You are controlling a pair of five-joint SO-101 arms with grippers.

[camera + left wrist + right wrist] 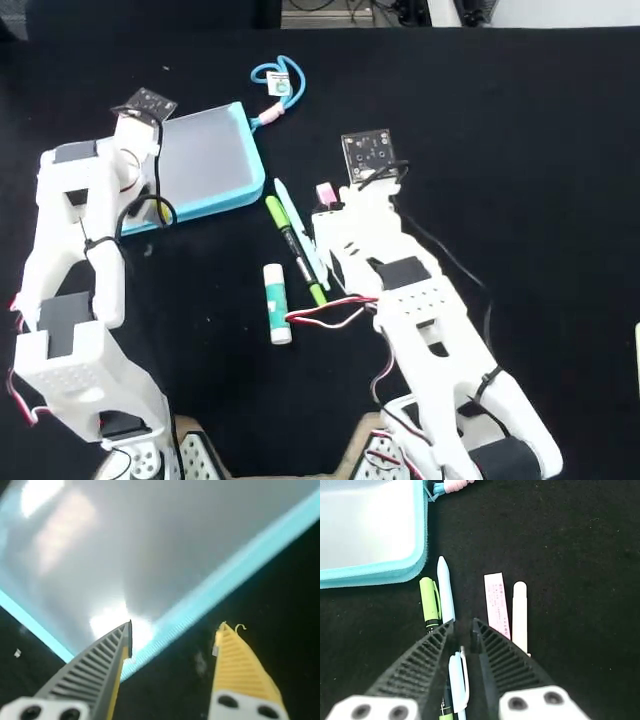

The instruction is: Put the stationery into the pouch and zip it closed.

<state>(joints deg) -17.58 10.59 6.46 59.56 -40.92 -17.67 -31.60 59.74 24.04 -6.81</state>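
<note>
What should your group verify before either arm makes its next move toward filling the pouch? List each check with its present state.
1. Right tool closed around the blue pen: not ok.
2. Blue pen lifted off the table: not ok.
3. Left tool open, astride the pouch edge: ok.
4. Pouch mouth unzipped: cannot tell.
5. Glue stick and green pen inside the pouch: not ok, both lie on the table.
</note>
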